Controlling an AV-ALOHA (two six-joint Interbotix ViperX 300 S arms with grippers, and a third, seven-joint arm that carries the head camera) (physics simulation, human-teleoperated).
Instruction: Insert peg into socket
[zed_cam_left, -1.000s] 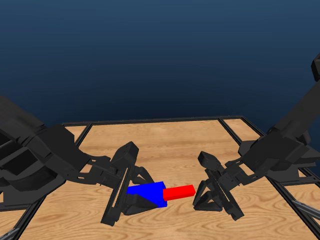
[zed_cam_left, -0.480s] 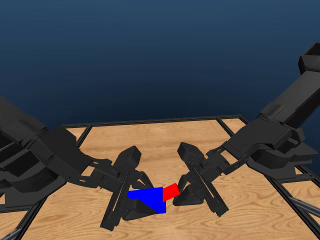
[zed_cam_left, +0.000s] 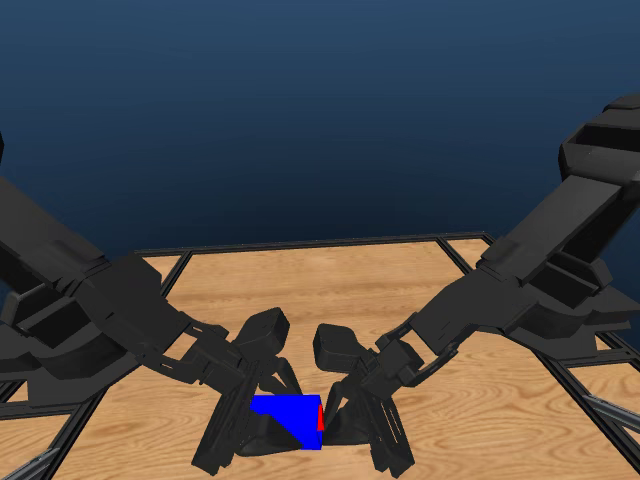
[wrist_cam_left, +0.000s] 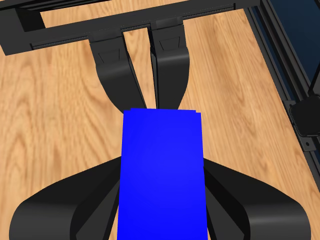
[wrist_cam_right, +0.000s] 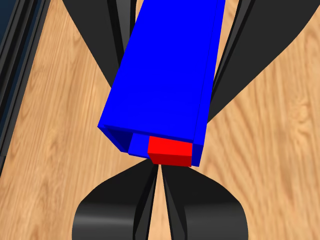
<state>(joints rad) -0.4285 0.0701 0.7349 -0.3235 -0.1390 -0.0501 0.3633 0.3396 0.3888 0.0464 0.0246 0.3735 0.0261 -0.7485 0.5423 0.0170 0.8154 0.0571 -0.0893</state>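
The blue socket (zed_cam_left: 288, 414) hangs low over the wooden table between the two arms, and my left gripper (zed_cam_left: 258, 425) is shut on it. In the left wrist view the socket (wrist_cam_left: 162, 175) fills the gap between the left fingers (wrist_cam_left: 95, 205). The red peg (zed_cam_left: 320, 418) shows only as a thin sliver at the socket's right end. In the right wrist view the peg (wrist_cam_right: 170, 151) sits inside the socket's (wrist_cam_right: 165, 65) open end, with just its short tail out. My right gripper (wrist_cam_right: 161, 172) is shut with nothing between its fingers, just at the end of that tail, close against the socket (zed_cam_left: 345, 422).
A black frame rail (zed_cam_left: 310, 243) borders the table's far edge, and more rails run along the right side (zed_cam_left: 580, 385). Bare wood (zed_cam_left: 320, 285) lies behind the grippers. The right gripper's fingers (wrist_cam_left: 167, 65) appear beyond the socket in the left wrist view.
My right gripper has moved left with the peg, which has slid almost wholly into the socket. The left gripper and socket sank slightly in the picture, and the head view shifted.
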